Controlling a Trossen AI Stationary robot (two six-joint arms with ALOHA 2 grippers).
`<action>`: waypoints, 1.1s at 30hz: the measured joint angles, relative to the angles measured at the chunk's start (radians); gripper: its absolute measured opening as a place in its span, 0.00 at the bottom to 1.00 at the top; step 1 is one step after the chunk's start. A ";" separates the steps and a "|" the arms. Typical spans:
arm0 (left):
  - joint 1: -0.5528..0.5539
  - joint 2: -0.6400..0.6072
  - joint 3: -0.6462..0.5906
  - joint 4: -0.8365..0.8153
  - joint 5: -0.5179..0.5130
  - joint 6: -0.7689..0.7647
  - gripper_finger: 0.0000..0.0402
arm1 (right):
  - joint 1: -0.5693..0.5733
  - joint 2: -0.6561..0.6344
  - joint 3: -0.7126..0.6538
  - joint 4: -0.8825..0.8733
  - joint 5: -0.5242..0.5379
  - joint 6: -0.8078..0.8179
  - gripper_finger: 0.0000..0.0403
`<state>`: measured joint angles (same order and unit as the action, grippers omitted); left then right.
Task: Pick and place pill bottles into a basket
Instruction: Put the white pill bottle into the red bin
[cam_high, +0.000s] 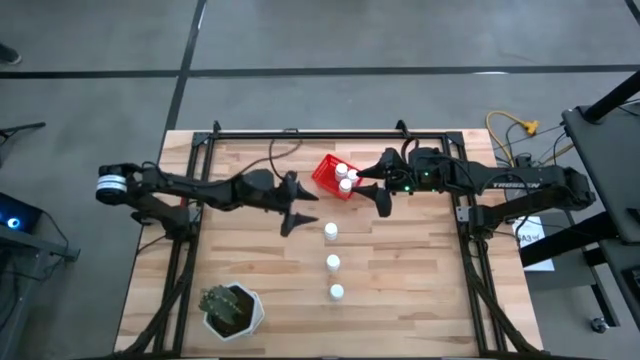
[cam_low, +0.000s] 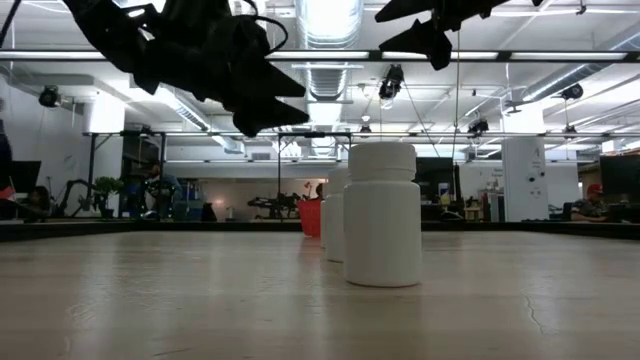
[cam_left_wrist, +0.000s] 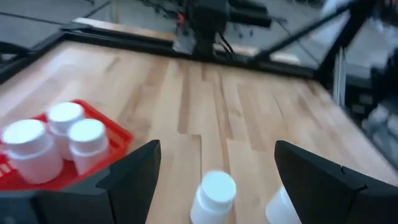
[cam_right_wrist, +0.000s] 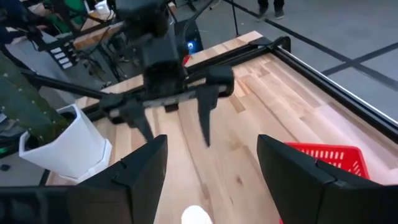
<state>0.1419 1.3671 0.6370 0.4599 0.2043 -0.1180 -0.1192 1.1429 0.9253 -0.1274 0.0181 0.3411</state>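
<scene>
Three bottles (cam_high: 343, 177) stand in the basket (cam_high: 325, 175); three more (cam_high: 333, 262) line the counter (cam_high: 420, 270). Left pincer (cam_high: 296, 207) and right pincer (cam_high: 377, 192) hover, fingers apart, empty. Bottles probably light, rigid, smooth: grip the body below the cap.

Six pill bottles (cam_high: 331, 232) are counted: three inside one red basket (cam_high: 324, 176), three on the surface (cam_high: 400, 270). One plant pot (cam_high: 232, 310) is noted.

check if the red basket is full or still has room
Partly full: the red basket holds three pill bottles; three more stand on the table.
</scene>
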 joint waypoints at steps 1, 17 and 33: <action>-0.010 0.013 0.003 0.000 0.000 0.021 0.74 | -0.001 -0.002 0.000 0.001 0.000 -0.001 0.59; -0.054 0.138 0.057 0.005 -0.003 0.021 0.74 | -0.002 -0.005 0.000 -0.019 -0.056 0.023 0.59; -0.049 0.103 0.020 0.002 -0.223 -0.114 0.74 | -0.002 0.012 0.000 -0.095 -0.079 0.022 0.59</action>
<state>0.0933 1.4701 0.6569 0.4620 -0.0185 -0.2316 -0.1207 1.1553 0.9253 -0.2228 -0.0608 0.3628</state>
